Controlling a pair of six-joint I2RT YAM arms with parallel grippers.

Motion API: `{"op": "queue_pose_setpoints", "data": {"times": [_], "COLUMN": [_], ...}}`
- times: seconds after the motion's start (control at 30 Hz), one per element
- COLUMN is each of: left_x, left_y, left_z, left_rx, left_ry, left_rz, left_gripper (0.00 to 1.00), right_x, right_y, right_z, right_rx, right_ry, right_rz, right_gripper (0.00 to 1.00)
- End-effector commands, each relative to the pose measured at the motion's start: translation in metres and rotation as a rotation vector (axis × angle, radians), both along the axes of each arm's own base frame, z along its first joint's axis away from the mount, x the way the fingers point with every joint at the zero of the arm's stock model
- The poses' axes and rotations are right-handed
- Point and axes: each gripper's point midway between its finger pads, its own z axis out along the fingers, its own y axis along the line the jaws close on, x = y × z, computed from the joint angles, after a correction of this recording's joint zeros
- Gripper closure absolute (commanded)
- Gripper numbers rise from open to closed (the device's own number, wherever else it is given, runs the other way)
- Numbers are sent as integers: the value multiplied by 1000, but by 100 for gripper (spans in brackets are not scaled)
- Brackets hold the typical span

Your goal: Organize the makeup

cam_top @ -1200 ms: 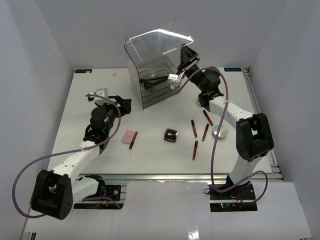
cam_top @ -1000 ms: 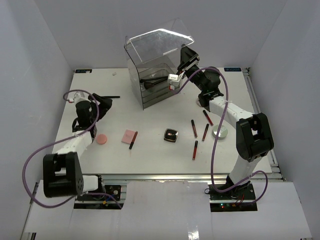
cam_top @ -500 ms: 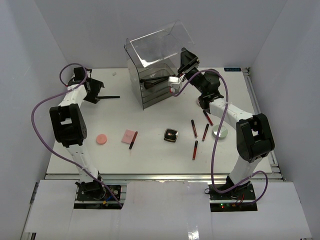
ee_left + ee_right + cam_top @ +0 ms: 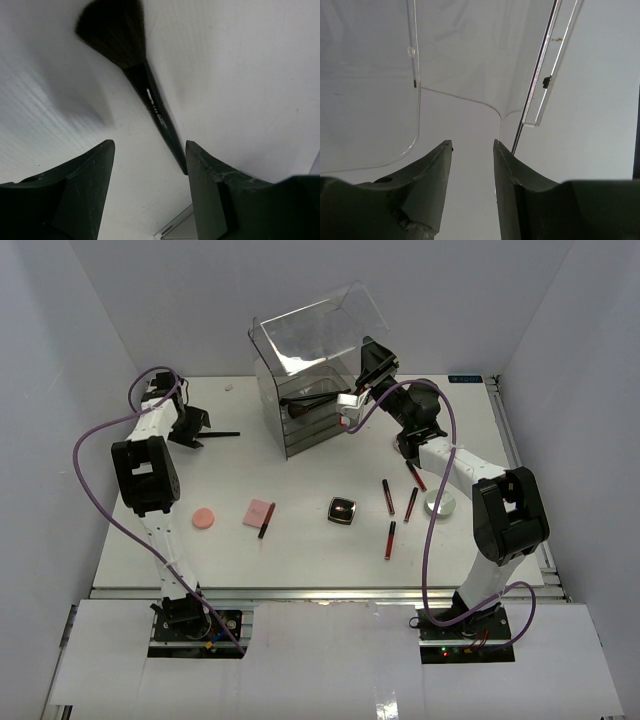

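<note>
Most makeup unsorted: tubes [image 4: 387,497], compact [image 4: 342,510], palette [image 4: 259,513] lie front of box [image 4: 310,390]. Left claw [image 4: 150,165] apart, empty, over brush [image 4: 145,90]. Right claw [image 4: 472,150] narrow, empty, at box.

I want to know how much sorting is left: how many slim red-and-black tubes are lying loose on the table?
5. One rests against the pink palette at; three lie right of the black compact at; one beside the right arm at. More may sit inside the acrylic box.

makeup scattered [image 4: 300,550] up front, acrylic box [image 4: 310,390] blocking the back
</note>
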Motion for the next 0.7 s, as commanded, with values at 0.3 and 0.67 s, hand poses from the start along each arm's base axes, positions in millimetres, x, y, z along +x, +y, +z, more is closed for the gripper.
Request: {"op": "queue_pose_setpoints", "data": {"times": [0.3,0.67], "left_x": [15,1], "left_y": [2,2], "left_z": [-13,-49], "left_rx": [-13,-5], "left_ry": [49,178], "left_rz": [12,-39], "left_gripper": [46,41], "right_x": [-23,-29], "right_y": [-13,-14], "right_z": [60,63], "right_rx": [73,78], "right_ry": [-153,-159], "right_rz": [-6,4], "right_gripper": [55,55]}}
